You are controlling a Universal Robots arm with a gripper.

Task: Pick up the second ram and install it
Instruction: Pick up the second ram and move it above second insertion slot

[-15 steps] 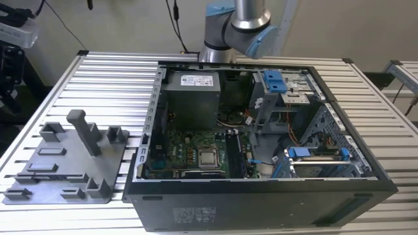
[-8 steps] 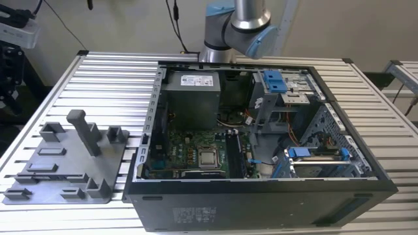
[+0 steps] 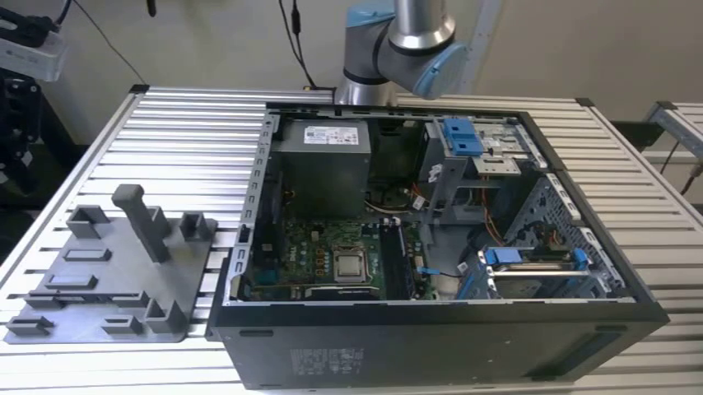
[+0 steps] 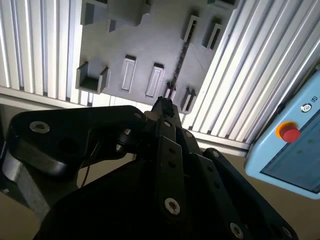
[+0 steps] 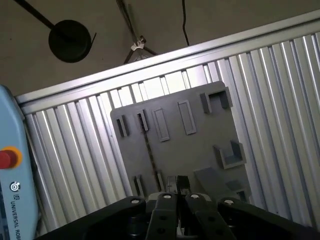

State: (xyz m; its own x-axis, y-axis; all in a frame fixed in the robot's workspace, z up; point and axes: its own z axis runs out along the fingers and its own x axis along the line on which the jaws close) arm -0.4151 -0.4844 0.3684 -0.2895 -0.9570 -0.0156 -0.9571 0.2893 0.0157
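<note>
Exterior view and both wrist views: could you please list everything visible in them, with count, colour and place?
table: one, silver, slatted, under everything.
computer case: one, black, open, on the table toward the exterior view's right.
power supply: one, grey, inside the case.
motherboard: one, green, on the case floor.
drive-cage clips: two, bright blue, inside the case.
fixture plate: one, grey, on the table at the exterior view's left.
second ram: one, dark strip edge-on, standing in the fixture plate.
pendant: one, light blue with a red button, beside the table.
arm: one, silver and blue, beyond the case.
tool: one, black, above the fixture plate, well above the ram.
</note>
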